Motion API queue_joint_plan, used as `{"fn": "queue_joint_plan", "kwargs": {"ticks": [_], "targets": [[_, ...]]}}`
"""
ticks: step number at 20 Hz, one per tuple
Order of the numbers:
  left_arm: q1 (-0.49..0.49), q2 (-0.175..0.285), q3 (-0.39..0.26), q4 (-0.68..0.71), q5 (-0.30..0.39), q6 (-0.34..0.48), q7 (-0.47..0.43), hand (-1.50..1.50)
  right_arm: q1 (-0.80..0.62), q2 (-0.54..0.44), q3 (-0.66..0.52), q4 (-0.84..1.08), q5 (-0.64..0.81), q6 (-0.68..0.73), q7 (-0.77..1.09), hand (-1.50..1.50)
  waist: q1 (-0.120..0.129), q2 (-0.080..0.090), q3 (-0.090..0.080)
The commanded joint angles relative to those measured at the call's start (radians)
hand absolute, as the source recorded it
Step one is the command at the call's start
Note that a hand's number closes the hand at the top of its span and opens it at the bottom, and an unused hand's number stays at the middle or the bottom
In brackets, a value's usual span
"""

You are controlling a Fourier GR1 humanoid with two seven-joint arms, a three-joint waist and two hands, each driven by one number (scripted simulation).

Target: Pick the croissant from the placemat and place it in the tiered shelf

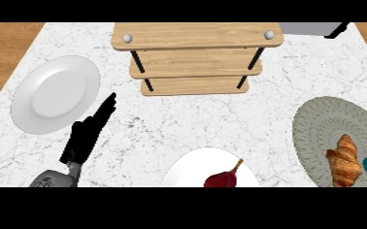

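Head view, one frame.

- Croissant (344,161): lies on the placemat (315,126) at 4 o'clock, near the right edge, with its long axis running roughly 12 to 6. No hand touches it. A teal item (364,163) sits just beside it, cut off by the frame; cannot identify.
- Shelf (195,36): at 12 o'clock, wooden tiers on black posts. The lower tiers show only as strips below the top board. No croissant on any visible board. Judgement: the top board is the easiest drop from above.
- Left hand (84,138): at 8 o'clock, fingers stretched out straight toward 1 o'clock, nothing in them. Well apart from the croissant, across the counter (215,111). Judgement: resting, since it is on the wrong side for this pick.
- Right hand: not in frame. The croissant sits on its side, so it is the likely picker.
- Other: plate (54,94) at 9 o'clock; second plate (193,167) at 6 o'clock, carrying a red fruit (222,178).
- Status: pick not yet begun. Judgement: a carry from 4 to 12 o'clock should pass to the right of the second plate.
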Motion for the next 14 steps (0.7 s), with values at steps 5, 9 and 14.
{"fn": "queue_joint_plan", "kwargs": {"ticks": [5,9,14], "targets": [[-0.036,-0.021,0.0,0.036,-0.023,0.0,0.012,0.0,-0.334,0.075,0.168,0.066,0.013,0.118,0.372,-1.5,0.009,-0.002,0.002],[-0.013,0.001,0.016,0.008,-0.02,-0.002,0.013,0.0,-0.38,0.13,0.201,0.203,0.013,0.141,0.372,-1.5,0.001,-0.007,0.004],[0.025,0.009,0.042,-0.01,0.004,-0.018,-0.008,0.0,-0.442,0.182,0.231,0.286,0.042,0.159,0.375,-1.5,-0.01,-0.012,0.002]]}}
